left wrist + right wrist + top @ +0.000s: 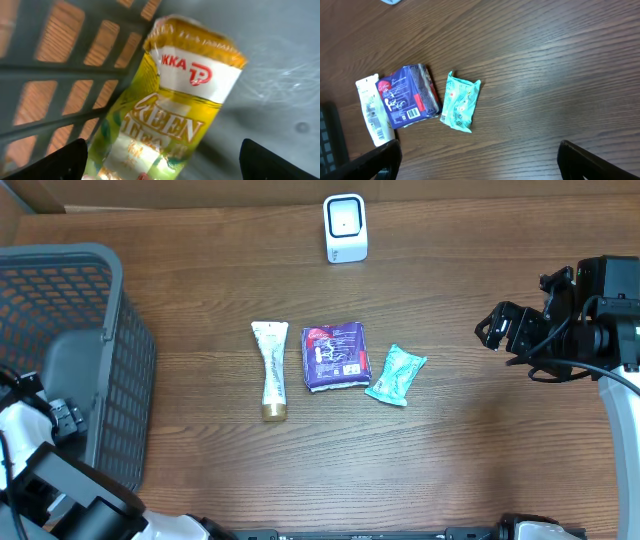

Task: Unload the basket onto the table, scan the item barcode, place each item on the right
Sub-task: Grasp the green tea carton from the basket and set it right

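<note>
Left gripper wide open inside grey basket, yellow green-tea packet between its jaws at frame bottom, contact unclear, right gripper fully open, holding nothing, over wooden table

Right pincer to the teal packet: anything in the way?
Nothing visible. Bare table lies between the right pincer and the teal packet; the purple packet sits on its far side.
</note>
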